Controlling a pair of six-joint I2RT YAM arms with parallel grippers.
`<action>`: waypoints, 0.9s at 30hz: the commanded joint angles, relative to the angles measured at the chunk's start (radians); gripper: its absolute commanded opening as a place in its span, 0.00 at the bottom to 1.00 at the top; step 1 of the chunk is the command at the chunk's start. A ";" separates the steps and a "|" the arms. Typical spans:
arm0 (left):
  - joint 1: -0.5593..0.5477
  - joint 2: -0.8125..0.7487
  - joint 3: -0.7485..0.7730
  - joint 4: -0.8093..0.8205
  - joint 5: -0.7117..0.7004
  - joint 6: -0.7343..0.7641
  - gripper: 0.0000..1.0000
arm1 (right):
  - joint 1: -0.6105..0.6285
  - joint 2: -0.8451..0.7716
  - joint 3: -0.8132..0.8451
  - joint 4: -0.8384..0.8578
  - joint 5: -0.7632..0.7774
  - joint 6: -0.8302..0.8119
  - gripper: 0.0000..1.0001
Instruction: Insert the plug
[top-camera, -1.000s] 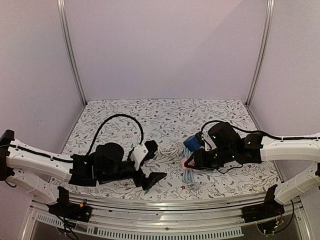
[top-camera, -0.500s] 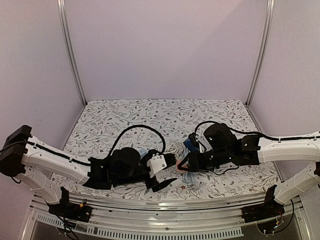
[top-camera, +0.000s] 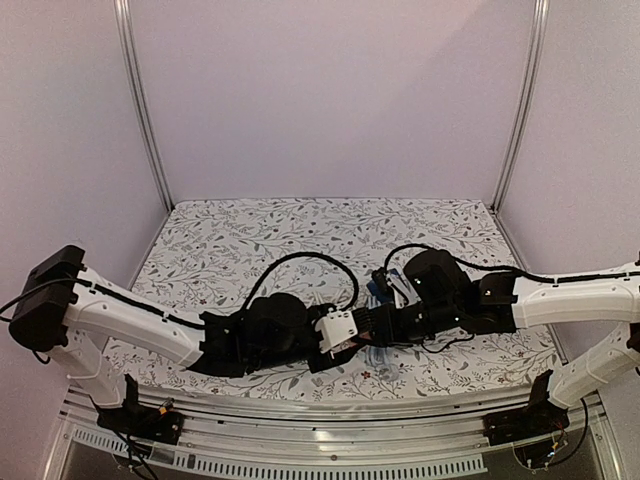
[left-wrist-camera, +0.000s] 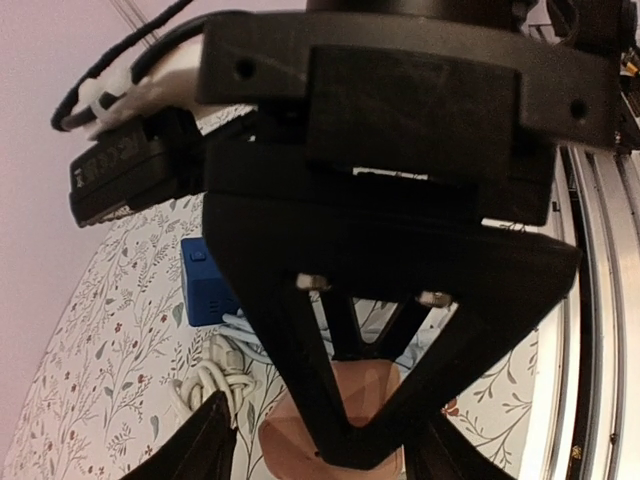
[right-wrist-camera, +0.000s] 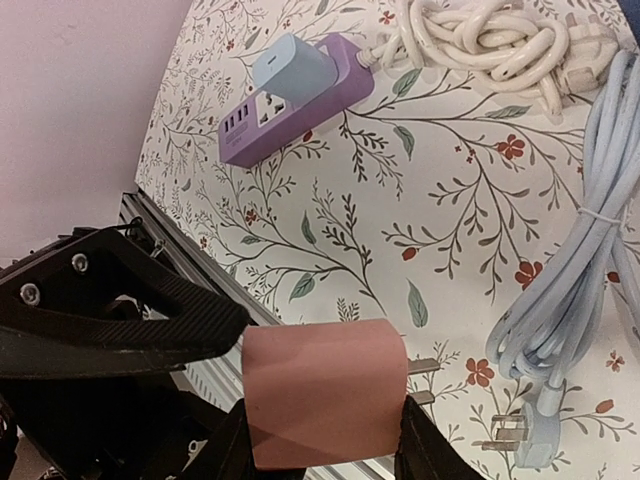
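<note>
Plug (right-wrist-camera: 325, 390): we see a salmon-pink block with two flat prongs (right-wrist-camera: 425, 382), held in the air above the flowered table (right-wrist-camera: 440, 180) near its front rail, and in no socket.
Left gripper (top-camera: 348, 338): it sits close against the plug from the left, with one black finger (right-wrist-camera: 130, 320) just beside the pink block. In the left wrist view its fingers stand on either side of the block, but we cannot tell whether they press on it or only flank it.
Right gripper (right-wrist-camera: 322, 445): clenched on the plug, one finger on each side, with the prongs pointing right in its own view.
Power strip (right-wrist-camera: 300, 100): purple, lying flat on the table well apart from the plug. A pale blue adapter (right-wrist-camera: 290, 65) is seated at one end, and we see free sockets next to it.
Cables: a white coil (right-wrist-camera: 480, 30) and a pale blue bundle (right-wrist-camera: 580, 260) lie loose on the table to the right, with neither gripper on them.
Done so far: we judge the plug lifted and held between the two arms, perhaps for a handover or a regrip.
Left to do: by our reckoning, nearly everything. We must settle the grip, carry the plug to the strip, line the prongs up with a free socket and press it home.
</note>
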 joint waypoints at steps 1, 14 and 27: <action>-0.013 0.013 0.021 -0.045 -0.040 0.011 0.58 | 0.009 0.010 0.020 0.015 -0.002 0.002 0.23; -0.012 0.044 0.078 -0.163 -0.069 0.004 0.48 | 0.017 0.016 0.027 0.010 0.003 0.002 0.23; -0.012 0.060 0.123 -0.250 -0.119 -0.017 0.51 | 0.027 0.026 0.041 -0.013 0.031 0.000 0.23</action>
